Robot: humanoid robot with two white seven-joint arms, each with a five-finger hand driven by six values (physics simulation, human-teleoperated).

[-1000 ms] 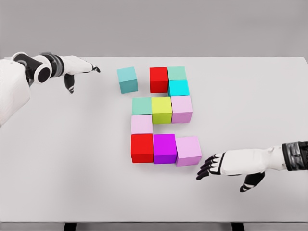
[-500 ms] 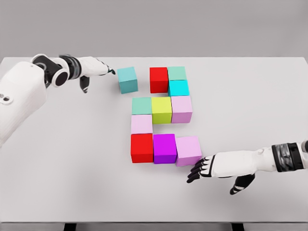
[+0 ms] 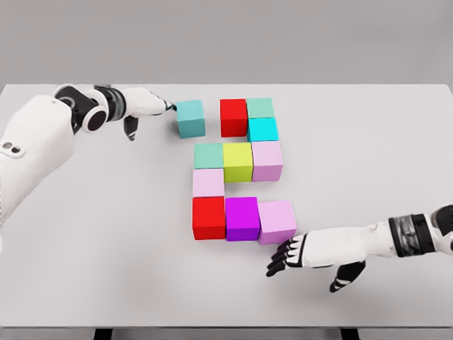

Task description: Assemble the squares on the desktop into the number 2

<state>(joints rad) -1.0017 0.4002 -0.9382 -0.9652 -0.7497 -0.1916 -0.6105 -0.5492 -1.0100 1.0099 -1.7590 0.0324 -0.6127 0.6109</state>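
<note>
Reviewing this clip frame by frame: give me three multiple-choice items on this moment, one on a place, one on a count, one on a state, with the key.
1. Where is the teal cube that sits apart from the other cubes?
A. left of the top red cube, with a gap between
B. below the purple cube
C. right of the cyan cube

2. How many red cubes are on the table?
A. one
B. two
C. three

3. What is the left hand doing?
A. lifting a cube off the table
B. resting far from every cube
C. reaching with its fingertips at the teal cube's left side

Key: 1 A, bare table shows between the two cubes; 2 B, one in the top row and one at the bottom left; 3 C, the extended fingers meet the cube, which stands on the table.
</note>
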